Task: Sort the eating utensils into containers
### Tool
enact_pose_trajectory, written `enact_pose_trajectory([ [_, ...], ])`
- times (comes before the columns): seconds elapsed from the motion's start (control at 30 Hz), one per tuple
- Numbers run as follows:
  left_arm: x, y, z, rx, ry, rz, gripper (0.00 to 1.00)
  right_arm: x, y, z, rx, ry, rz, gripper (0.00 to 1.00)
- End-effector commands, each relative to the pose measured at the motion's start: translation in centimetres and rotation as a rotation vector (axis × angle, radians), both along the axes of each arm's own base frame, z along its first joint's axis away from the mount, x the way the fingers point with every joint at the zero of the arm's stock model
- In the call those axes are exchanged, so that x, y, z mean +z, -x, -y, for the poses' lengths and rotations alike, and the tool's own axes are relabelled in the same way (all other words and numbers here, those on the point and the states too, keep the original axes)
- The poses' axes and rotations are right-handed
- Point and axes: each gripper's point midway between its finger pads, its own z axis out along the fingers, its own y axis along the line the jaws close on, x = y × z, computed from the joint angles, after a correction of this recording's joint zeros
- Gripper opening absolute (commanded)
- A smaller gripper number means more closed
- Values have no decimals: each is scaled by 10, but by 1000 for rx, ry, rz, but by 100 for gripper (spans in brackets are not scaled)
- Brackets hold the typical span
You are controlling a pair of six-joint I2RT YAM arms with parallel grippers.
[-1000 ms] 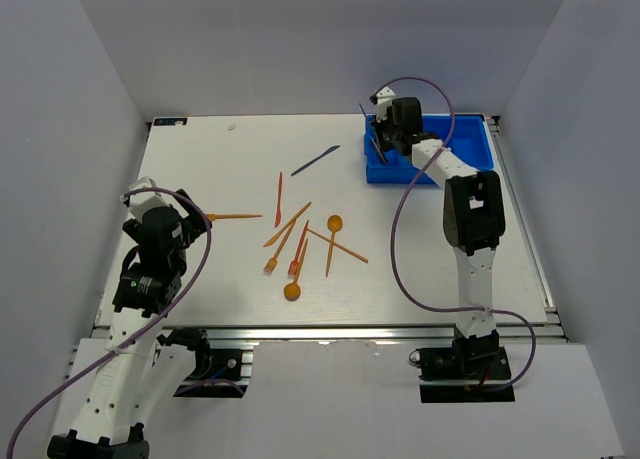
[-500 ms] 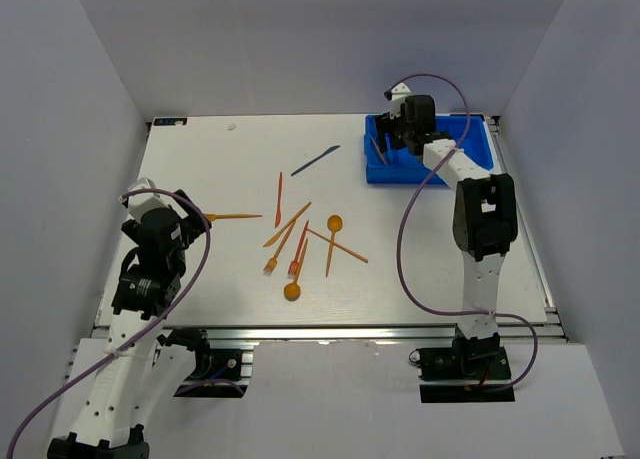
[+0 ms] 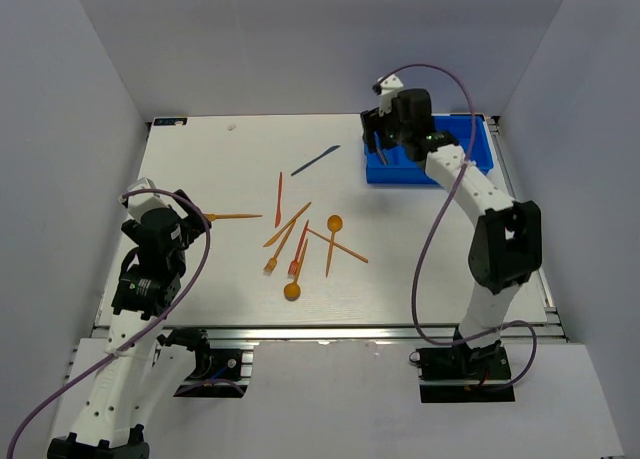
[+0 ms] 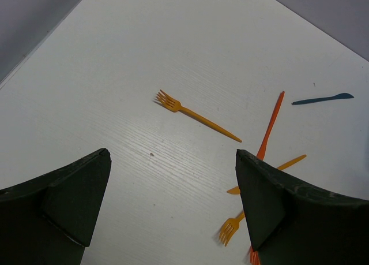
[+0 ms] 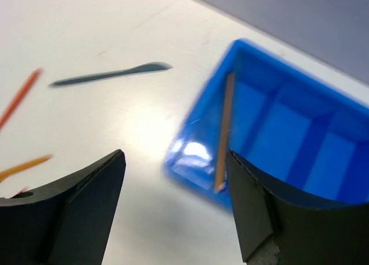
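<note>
A bright blue shallow plastic tray with side-by-side compartments is seen at the far right of the white counter. The right arm's fingers are held wide apart and empty above the tray's left end. The left arm's fingers are likewise spread wide with nothing between them, well above the counter's left side.

A slim orange plastic utensil is seen in the tray's end compartment. Its long axis runs along the compartment, parallel to the dividers. It appears to be propped against the wall rather than lying flat, and its type cannot be told through the blur.

Several risks can be judged from here. The propped piece could be knocked out by the next drop. The crossed orange and red-orange forks and spoons at mid-counter could be lifted in pairs, since they overlap. Such thin pieces could also be pinched off-centre and slip.

The dark grey-blue plastic knife is laid diagonally, with its blade end towards the tray. The lone orange plastic fork is laid roughly left to right, with its tines towards the left arm.
</note>
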Motion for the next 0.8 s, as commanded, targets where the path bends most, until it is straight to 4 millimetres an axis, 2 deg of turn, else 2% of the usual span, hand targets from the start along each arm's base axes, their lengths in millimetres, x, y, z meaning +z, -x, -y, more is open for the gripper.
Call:
enact_pose_trajectory([
  [0.0,2,0,-1,3,-4,9,98,-29,87,-47,106,24,-148,73],
  [0.03,2,0,-1,6,-5,8,98,-37,103,-53,116,22,-174,73],
  [0.07,2,0,-1,3,-5,8,98,-58,117,-60,143,41,-210,73],
  [0.1,3,0,-1,5,-4,12,98,-64,150,-73,178,11,-247,72],
  [0.17,2,-1,1,-3,-3,10,98,-81,174,-82,190,23,-293,69],
  [0.2,1,-1,0,-3,-3,8,98,-97,194,-89,217,54,-331,68],
  [0.33,3,0,0,0,-3,13,98,-142,223,-84,214,153,-436,50],
  [0.43,6,1,0,1,0,25,98,-160,236,-82,236,182,-457,47],
  [0.67,4,0,1,-6,0,17,98,-161,238,-82,212,171,-464,44],
  [0.77,4,0,1,-6,0,17,98,-153,227,-85,21,70,-477,43],
])
